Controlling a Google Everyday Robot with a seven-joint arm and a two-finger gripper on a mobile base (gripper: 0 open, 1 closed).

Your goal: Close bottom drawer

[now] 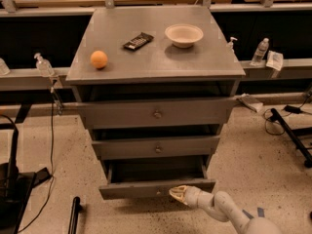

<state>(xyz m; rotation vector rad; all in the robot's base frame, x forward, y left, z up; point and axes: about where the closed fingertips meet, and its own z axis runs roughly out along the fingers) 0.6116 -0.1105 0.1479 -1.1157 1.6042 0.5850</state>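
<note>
- Camera view: the bottom drawer [146, 189] stands pulled out at the foot of the cabinet [156, 52], its box exposed.
- The gripper [178, 194] sits low at the drawer front, right of centre, pinched together and empty, seemingly placed to push.

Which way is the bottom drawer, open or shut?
Open. The bottom drawer sticks out past the middle drawer above, showing its dark inside. The gripper is at its front, right of centre.
</note>
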